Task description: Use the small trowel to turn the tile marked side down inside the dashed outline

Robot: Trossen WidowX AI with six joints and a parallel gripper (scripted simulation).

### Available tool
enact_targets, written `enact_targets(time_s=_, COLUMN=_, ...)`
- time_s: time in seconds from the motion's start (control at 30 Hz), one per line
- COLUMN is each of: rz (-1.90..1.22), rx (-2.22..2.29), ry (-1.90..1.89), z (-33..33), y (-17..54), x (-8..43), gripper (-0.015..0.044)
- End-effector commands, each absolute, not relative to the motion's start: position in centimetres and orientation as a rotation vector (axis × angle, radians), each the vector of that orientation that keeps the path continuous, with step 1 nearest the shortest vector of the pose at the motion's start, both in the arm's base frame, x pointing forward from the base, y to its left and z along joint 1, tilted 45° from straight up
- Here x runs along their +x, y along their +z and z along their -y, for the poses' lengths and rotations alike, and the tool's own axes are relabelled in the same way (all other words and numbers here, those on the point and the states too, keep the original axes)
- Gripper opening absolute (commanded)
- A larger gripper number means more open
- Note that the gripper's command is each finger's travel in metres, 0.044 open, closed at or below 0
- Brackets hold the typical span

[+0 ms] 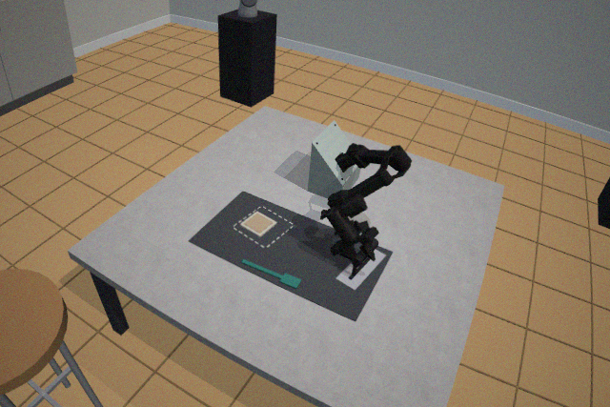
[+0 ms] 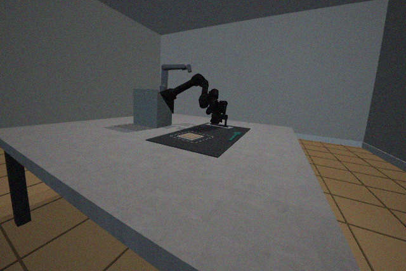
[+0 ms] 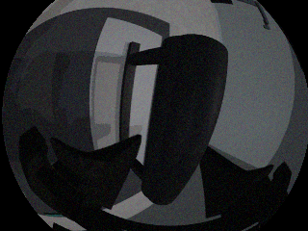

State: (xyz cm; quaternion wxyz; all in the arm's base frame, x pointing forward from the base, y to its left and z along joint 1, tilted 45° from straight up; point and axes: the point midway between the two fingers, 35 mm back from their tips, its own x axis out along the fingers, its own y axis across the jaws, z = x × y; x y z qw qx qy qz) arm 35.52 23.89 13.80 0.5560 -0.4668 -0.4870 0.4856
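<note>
On the left of the mat (image 1: 339, 298) (image 2: 216, 150) (image 3: 38, 87), in the top view, the tile (image 1: 258, 223) (image 2: 191, 136) is lying flat inside the dashed outline (image 1: 266, 247) (image 2: 195, 142), just a little off centre, w/ a tan face and pale border showing. Can't tell if that's the marked side or the back; prob. the back, so the turn is looking done. It's prob. stiff, fairly light and maybe brittle, so any nudge is needing to be gentle, blade under an edge, no pinching from above.

Next along, a teal spatula (image 1: 291, 280) (image 2: 235, 135) (image 3: 53, 215) is resting by the near edge, apart from the tile. At the right end, what's prob. the small trowel (image 1: 344, 278) (image 2: 231, 127) (image 3: 108, 38) is resting on the mat, white blade down, black grip up, well apart from the tile. It's likely stiff and light; the thick grip, mid-length, is the place for holding it. The gripper (image 1: 355, 254) (image 2: 218, 120) (image 3: 171, 144) is standing around that grip, fingers apart, clamping nothing. Backing straight off is seeming right; a finger catching the grip could be dragging it. Re: containers, none are showing near the work, so no contents.
</note>
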Motion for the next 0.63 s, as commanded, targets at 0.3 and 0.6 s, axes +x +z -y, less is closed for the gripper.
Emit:
enact_targets(time_s=0.3, rz=1.128, rx=-1.136, ry=1.161, z=-19.4, y=13.5, x=35.2, gripper=0.0300)
enact_targets(time_s=0.6, rz=1.069, rx=-1.172, ry=1.145, z=-13.2, y=17.6, x=33.2, gripper=0.0300)
